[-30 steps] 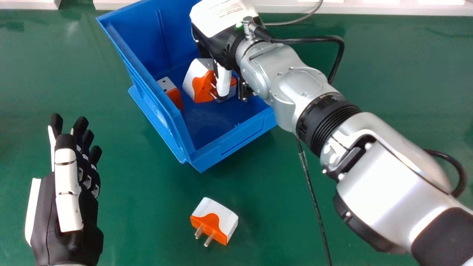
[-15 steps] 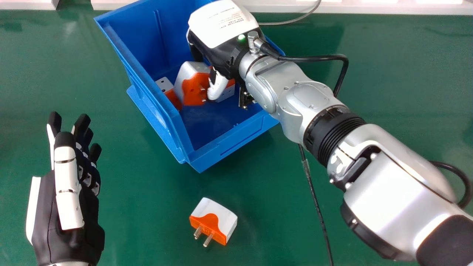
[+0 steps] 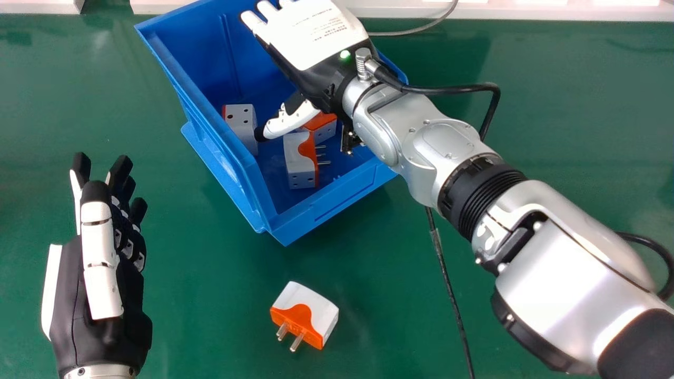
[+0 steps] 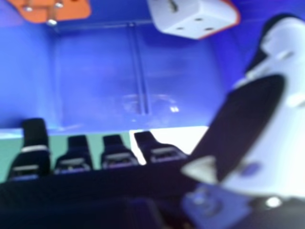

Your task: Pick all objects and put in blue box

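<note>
In the head view my right hand (image 3: 310, 42) is over the blue box (image 3: 326, 202), fingers straight and thumb spread, holding nothing. Inside the box lie a white plug adapter (image 3: 242, 123) by the left wall, a white and orange adapter (image 3: 299, 158) with its pins sideways, and another (image 3: 322, 129) partly behind the thumb. One more white and orange adapter (image 3: 305, 313) rests on the green table in front of the box. My left hand (image 3: 100, 273) is open at the left. In the right hand view my right hand (image 4: 114, 160) has straight fingers, with a white adapter (image 4: 193, 16) beyond.
The green table (image 3: 200, 305) surrounds the box. A dark cable (image 3: 447, 284) runs along the table under my right forearm, and a grey cable (image 3: 416, 30) lies behind the box. A white ledge (image 3: 516, 11) borders the far edge.
My right hand has opened and let go of an adapter, which now lies in the box. The adapters inside have changed position. My left hand has shifted very slightly.
</note>
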`<action>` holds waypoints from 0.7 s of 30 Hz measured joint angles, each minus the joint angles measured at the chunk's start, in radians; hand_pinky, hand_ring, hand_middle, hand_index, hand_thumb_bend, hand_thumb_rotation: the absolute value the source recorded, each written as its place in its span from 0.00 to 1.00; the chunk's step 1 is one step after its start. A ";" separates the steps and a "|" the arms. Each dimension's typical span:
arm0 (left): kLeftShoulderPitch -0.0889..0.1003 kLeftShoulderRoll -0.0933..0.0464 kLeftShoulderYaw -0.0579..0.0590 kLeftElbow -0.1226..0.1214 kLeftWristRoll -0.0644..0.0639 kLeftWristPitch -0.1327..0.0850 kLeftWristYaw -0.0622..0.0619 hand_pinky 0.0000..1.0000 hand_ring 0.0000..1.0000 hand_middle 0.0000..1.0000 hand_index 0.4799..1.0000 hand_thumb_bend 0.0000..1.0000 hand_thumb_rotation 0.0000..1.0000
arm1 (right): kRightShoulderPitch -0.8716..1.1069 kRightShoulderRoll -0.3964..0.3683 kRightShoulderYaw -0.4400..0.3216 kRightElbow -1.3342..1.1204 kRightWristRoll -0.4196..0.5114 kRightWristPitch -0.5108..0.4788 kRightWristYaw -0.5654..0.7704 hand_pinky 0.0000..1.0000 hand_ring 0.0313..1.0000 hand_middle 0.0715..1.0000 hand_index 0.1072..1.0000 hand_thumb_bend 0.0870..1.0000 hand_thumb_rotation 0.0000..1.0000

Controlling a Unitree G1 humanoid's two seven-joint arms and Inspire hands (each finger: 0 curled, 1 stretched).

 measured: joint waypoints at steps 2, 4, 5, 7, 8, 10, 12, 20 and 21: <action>-0.002 0.000 0.000 0.001 0.000 0.000 0.000 1.00 1.00 0.97 1.00 0.41 1.00 | 0.020 -0.021 -0.008 -0.031 0.002 -0.013 -0.033 0.82 0.95 0.98 0.93 0.44 0.54; -0.002 0.000 0.001 0.002 -0.001 -0.001 0.001 1.00 1.00 0.97 1.00 0.40 1.00 | 0.050 -0.051 -0.013 -0.079 0.003 -0.029 -0.070 0.84 0.96 0.98 0.94 0.43 0.53; -0.003 0.000 0.001 0.003 -0.001 -0.002 0.001 1.00 1.00 0.97 1.00 0.41 1.00 | 0.066 -0.066 -0.016 -0.105 0.002 -0.035 -0.081 0.83 0.96 0.98 0.94 0.42 0.54; -0.004 0.001 0.000 0.005 -0.001 -0.003 0.001 1.00 1.00 0.98 1.00 0.41 1.00 | 0.113 -0.102 -0.031 -0.181 0.003 -0.049 -0.111 0.82 0.95 0.97 0.94 0.38 0.60; -0.004 0.001 0.000 0.005 -0.001 -0.004 0.000 1.00 1.00 0.98 1.00 0.41 1.00 | 0.145 -0.127 -0.040 -0.236 0.004 -0.056 -0.124 0.83 0.95 0.97 0.95 0.37 0.63; -0.002 0.001 0.001 0.006 -0.001 -0.007 0.000 1.00 1.00 0.97 1.00 0.41 1.00 | 0.221 -0.179 -0.060 -0.359 0.003 -0.065 -0.145 0.82 0.95 0.97 0.95 0.37 0.69; -0.002 0.001 0.000 0.006 -0.001 -0.008 0.000 1.00 1.00 0.98 1.00 0.41 1.00 | 0.310 -0.228 -0.087 -0.496 0.002 -0.068 -0.157 0.81 0.94 0.97 0.95 0.37 0.77; 0.006 -0.006 -0.003 0.009 -0.008 -0.012 0.000 1.00 1.00 0.98 1.00 0.40 0.99 | 0.745 -0.387 -0.205 -1.039 0.005 -0.100 -0.164 0.84 0.94 0.97 0.97 0.39 0.93; 0.011 -0.008 -0.003 0.011 -0.008 -0.018 -0.002 1.00 1.00 0.99 1.00 0.40 0.99 | 0.810 -0.404 -0.222 -1.099 0.008 -0.116 -0.171 0.83 0.93 0.97 0.97 0.39 0.90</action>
